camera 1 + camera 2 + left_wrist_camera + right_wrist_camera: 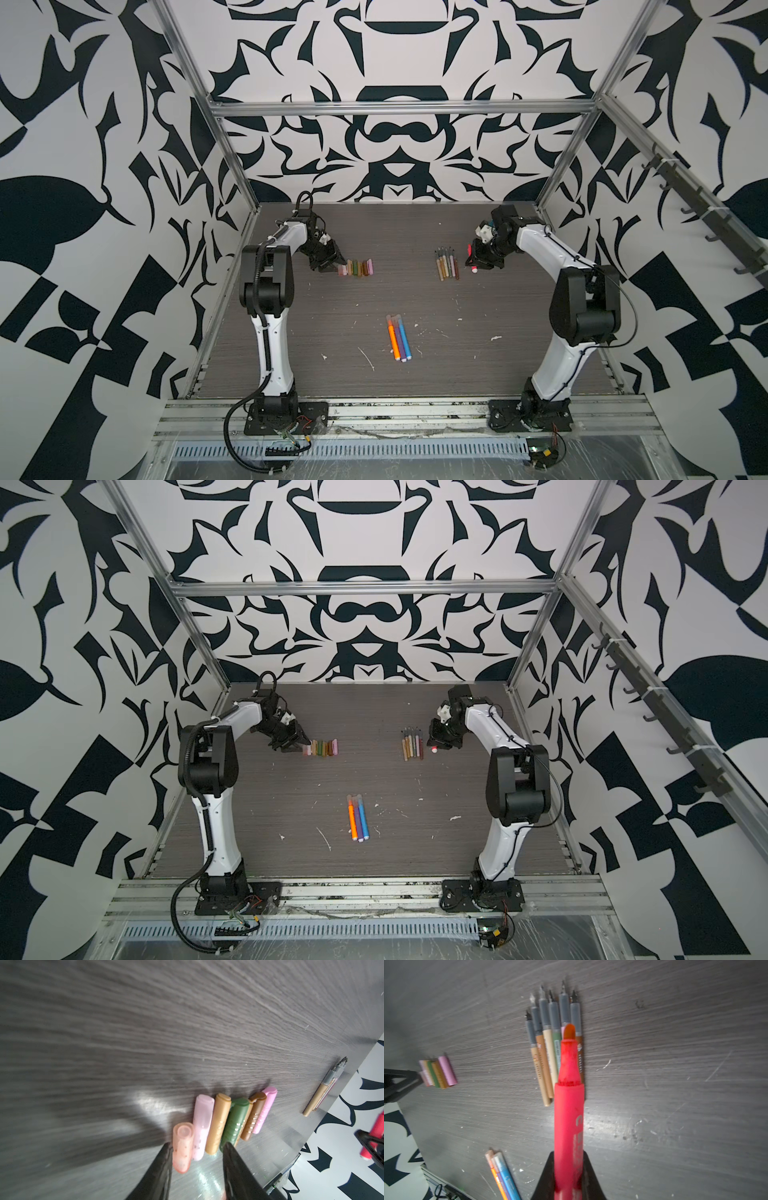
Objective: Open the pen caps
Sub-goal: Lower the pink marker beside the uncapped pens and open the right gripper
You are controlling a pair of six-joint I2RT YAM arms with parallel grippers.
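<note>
Several pen caps (357, 267) (322, 747) (439, 1073) lie side by side in a row at the back left of the table. A translucent peach cap (182, 1147) is the end one, next to a pale pink one (202, 1126). My left gripper (337, 266) (303, 746) (197, 1146) hovers open at that end, one finger right beside the peach cap, gripping nothing. My right gripper (473, 259) (435, 742) (569, 1155) is shut on an uncapped pink-red pen (569, 1105), held above the table beside several thin uncapped pens (446, 264) (412, 744) (550, 1043).
Three thicker pens, orange, purple and blue (398, 337) (358, 817) (501, 1176), lie together with caps on in the middle front of the dark wood table (498, 332). Metal frame posts and patterned walls close in the sides and back.
</note>
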